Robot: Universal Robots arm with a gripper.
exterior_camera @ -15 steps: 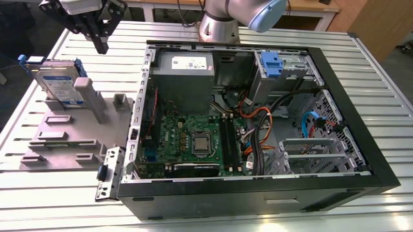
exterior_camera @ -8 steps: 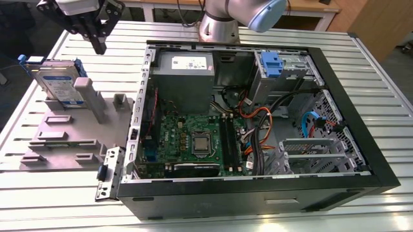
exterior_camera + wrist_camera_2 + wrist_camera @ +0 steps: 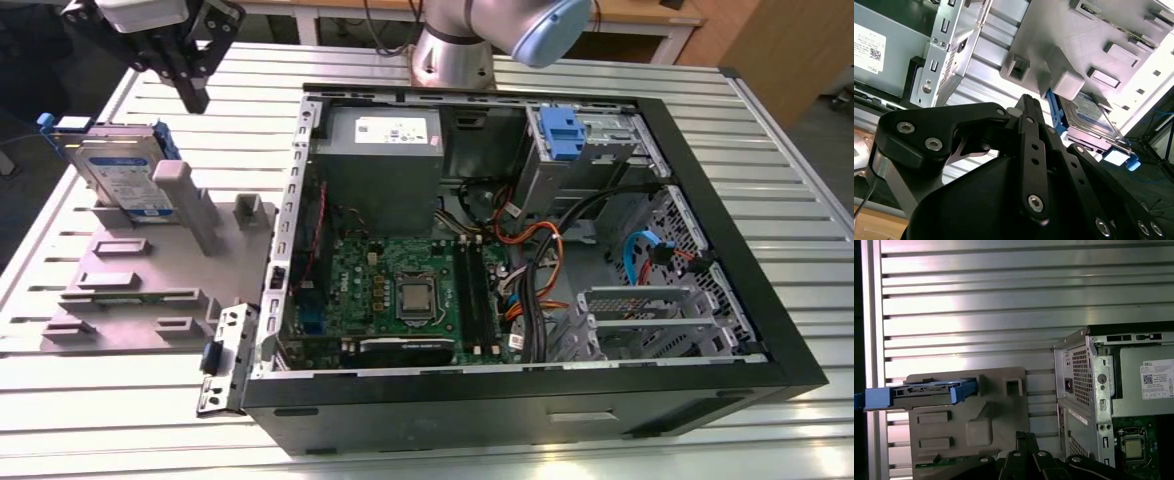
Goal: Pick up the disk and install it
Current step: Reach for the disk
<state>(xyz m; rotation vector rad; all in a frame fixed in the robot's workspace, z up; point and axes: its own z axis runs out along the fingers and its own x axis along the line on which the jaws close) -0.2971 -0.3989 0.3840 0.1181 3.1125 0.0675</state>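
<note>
We saw one disk [image 3: 118,175] standing on its edge in one grey holder [image 3: 134,290], near the edge of the table [image 3: 80,420] at the exterior view's left, beside one open computer [image 3: 534,400]. The one gripper [image 3: 194,95] hung just above the disk, its jaws pressed together with nothing between them. We thought the disk was hard, stiff, a bit heavy and easy to hurt with a bump. The best place to pinch it looked like the flat sides of the top part sticking up out of the holder.
</note>
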